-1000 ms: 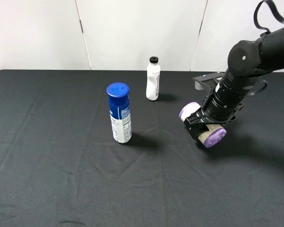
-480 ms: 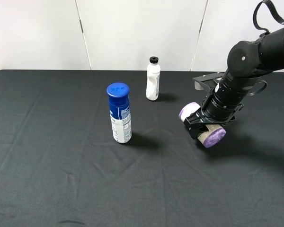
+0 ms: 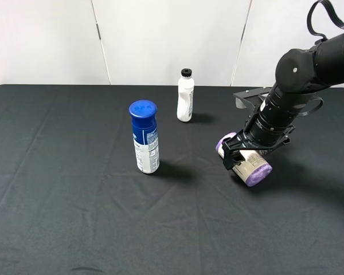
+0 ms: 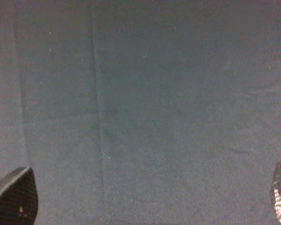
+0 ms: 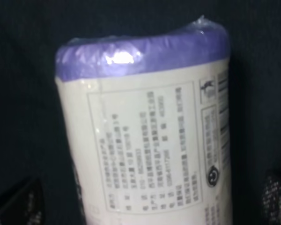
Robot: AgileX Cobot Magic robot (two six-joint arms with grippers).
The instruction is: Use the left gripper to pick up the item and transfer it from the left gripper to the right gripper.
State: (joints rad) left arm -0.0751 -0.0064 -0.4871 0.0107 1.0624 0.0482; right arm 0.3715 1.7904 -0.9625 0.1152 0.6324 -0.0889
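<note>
Roll (image 3: 247,163) lay on the desk (image 3: 74,217) between the right claw (image 3: 243,162) jaws, spread wide. Left claw (image 4: 145,206), also wide, faced bare cloth. Best practice: retract right claw straight upward, avoiding nudging.

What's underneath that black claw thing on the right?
A fat beige roll with purple ends lies on its side on the black cloth, between the right gripper's fingers. The arm covers the roll's middle, but the fingers are not touching it.
</note>
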